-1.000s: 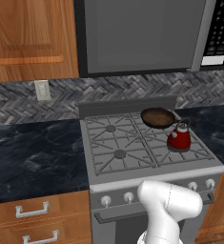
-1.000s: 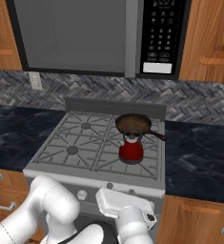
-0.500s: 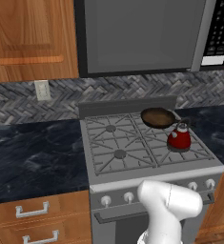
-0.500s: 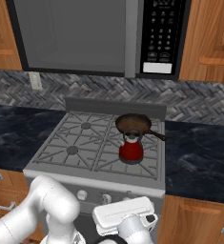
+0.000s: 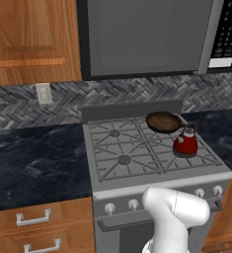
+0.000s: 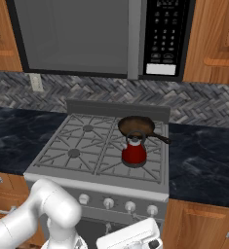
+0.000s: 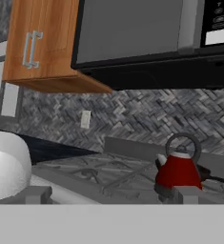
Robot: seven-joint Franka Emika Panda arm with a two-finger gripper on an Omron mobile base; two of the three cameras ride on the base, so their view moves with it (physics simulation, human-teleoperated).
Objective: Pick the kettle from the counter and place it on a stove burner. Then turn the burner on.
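- The small glossy red kettle with the silvery lid and dark arched handle (image 5: 185, 144) is found upright on the front right burner grate of the grey gas stove (image 5: 122, 148), off the black veined stone worktop (image 5: 33, 158). Placement is judged complete.
- The kettle's position is unchanged over the last second. It is set just in front of the brown round skillet (image 5: 163, 121) on the rear right burner; whether the two touch cannot be told.
- The gripper (image 7: 111, 195) is seen spread wide, with nothing held between its tips. The kettle is viewed from low down, beyond the right tip.
- A change is noted in the right base view: the robot's hand has been lowered over the last second and is now placed below the row of silvery round control knobs (image 6: 108, 203), in front of the oven door.
- The lowering is judged to be the approach to the knobs; the burner is not yet turned on, and no flame is observed.
- Which knob serves the front right burner cannot be read.
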